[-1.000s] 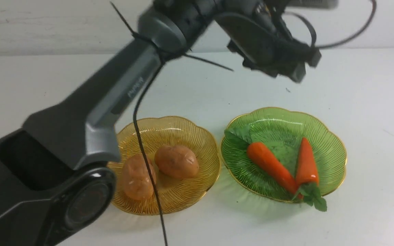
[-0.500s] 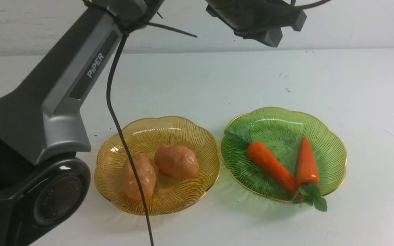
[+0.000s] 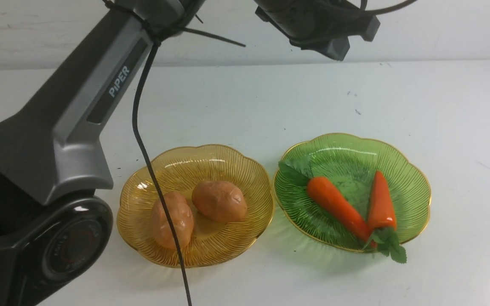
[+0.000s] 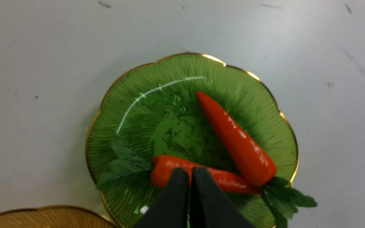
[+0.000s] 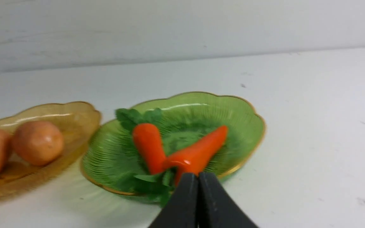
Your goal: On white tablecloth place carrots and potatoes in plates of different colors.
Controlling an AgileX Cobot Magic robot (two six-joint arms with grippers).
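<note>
Since the earlier frame, the grey left arm has been drawn back. The near-left rim of the amber-yellow translucent scalloped plate, hidden then, is now uncovered. Nothing in the plates has been shifted.

The left gripper is clenched, jaws pressed together on nothing, and is held well above the green translucent scalloped plate. The right gripper is likewise clenched and empty, held above the table on the near side of that plate.

The rounded tan toy potatoes are laid side by side in the amber plate on the left. The glossy orange plastic carrots are laid in the green plate on the right, meeting near its near rim. Both plates are set just beside each other on the plain white tablecloth. The sorting is judged complete.

Trouble could still be caused by the thin black cable hung from the left arm. It is seen across the amber plate and the near-left potato, though whether it touches them cannot be told. If the arm is swung or lowered, that potato could be dragged or the rim snagged. 1 carrot's green leaves are draped over the near rim, so a knock there could tip it out.

Counted: 2 plates, 2 potatoes, 2 carrots, 2 grippers, 1 cable.
</note>
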